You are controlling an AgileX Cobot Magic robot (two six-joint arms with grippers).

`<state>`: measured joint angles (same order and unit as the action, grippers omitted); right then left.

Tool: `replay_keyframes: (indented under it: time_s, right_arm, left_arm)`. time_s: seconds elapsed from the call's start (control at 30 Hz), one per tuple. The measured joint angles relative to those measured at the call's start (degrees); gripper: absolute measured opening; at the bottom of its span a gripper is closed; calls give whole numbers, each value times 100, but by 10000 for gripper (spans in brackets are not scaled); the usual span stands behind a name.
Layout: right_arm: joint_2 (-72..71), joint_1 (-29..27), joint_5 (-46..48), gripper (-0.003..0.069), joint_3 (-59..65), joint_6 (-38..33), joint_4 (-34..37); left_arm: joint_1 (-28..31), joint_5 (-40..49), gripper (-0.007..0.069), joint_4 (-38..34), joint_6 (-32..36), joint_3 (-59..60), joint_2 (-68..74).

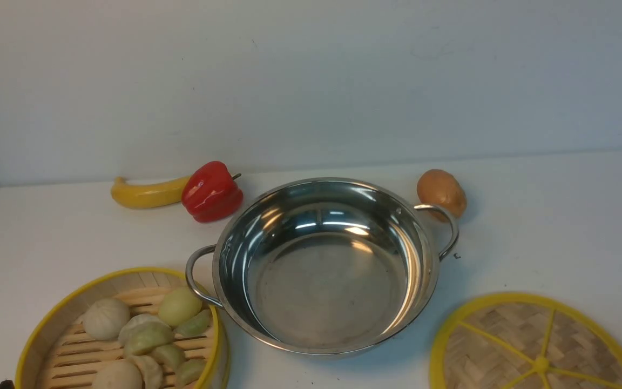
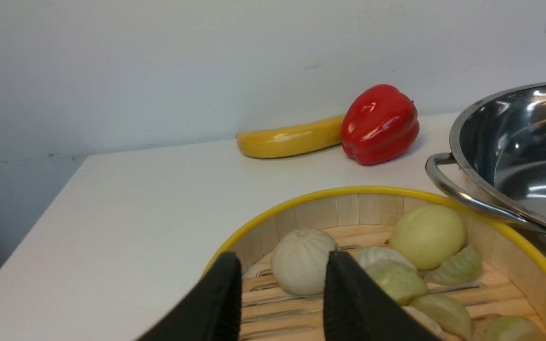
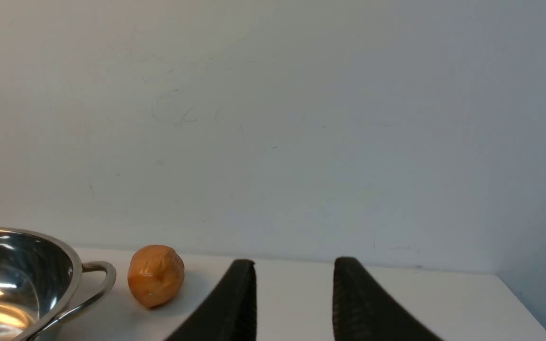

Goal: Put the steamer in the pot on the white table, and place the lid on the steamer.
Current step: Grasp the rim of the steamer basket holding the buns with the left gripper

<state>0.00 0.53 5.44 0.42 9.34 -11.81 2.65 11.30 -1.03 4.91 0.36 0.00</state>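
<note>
The steamer [image 1: 127,281], a bamboo basket with a yellow rim, stands on the white table [image 1: 532,216] at the front left and holds several pale dumplings [image 1: 107,317]. The shiny pot [image 1: 322,292] sits empty in the middle, one handle over the steamer's rim. The woven lid [image 1: 494,351] lies flat at the front right. My left gripper [image 2: 282,265] is open at the steamer's [image 2: 349,208] near rim, a white dumpling showing through the gap. My right gripper [image 3: 294,265] is open and empty above bare table, right of the pot [image 3: 12,274]. Only the tip of my left gripper shows in the front view.
A yellow banana [image 1: 146,193] and a red pepper [image 1: 212,192] lie behind the pot on the left. A brown potato [image 1: 440,192] rests by the pot's right handle. The wall rises just behind them. The table's left edge [image 2: 26,237] and right edge [image 3: 519,298] are near.
</note>
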Motion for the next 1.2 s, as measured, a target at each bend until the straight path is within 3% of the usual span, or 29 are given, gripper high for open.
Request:
replay_keyframes:
  time_s: [0.73, 0.97, 1.13, 1.2]
  right_arm:
    - [0, 0, 0, 248, 0, 0, 0]
    - [0, 0, -27, 248, 0, 21, 96]
    - [0, 0, -348, 248, 0, 546, 980]
    - [0, 0, -483, 248, 0, 997, 1652]
  left_arm:
    - [0, 0, 241, -69, -24, 0, 0]
    - [0, -24, 241, -1097, -491, 0, 0]
    - [0, -27, 241, -1848, -569, 0, 0]
    - [0, -38, 241, -2261, -583, 0, 0]
